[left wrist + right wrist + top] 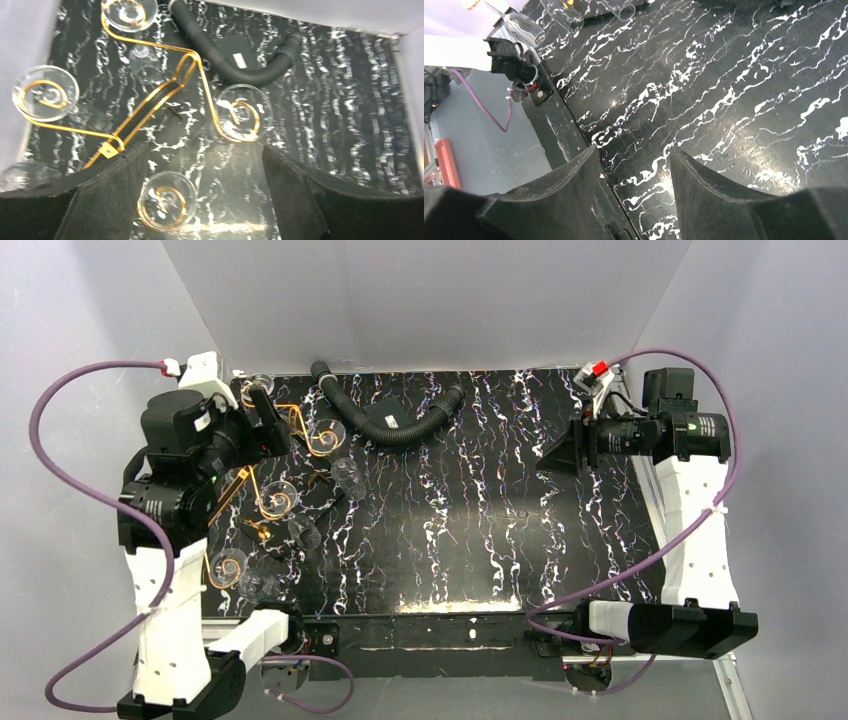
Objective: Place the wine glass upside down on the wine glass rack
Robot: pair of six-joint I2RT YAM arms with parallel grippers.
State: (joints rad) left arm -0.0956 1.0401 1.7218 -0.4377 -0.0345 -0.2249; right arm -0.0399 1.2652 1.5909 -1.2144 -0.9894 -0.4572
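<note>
The gold wire wine glass rack (262,462) stands at the table's left side; in the left wrist view (155,97) its arms end in spiral scrolls. Several clear wine glasses hang upside down in it, their round feet resting on the scrolls (242,112), (165,200), (45,92), (129,12). Their bowls show in the top view below the scrolls (350,480). My left gripper (270,425) (203,147) is open and empty above the rack, between two of the glass feet. My right gripper (555,453) (633,149) is open and empty over the table's right side.
A black corrugated hose (390,420) (240,65) lies curved at the back of the black marbled table (470,520). In the right wrist view, glass bowls (524,27) show at the top left, inside the table's front edge (564,135).
</note>
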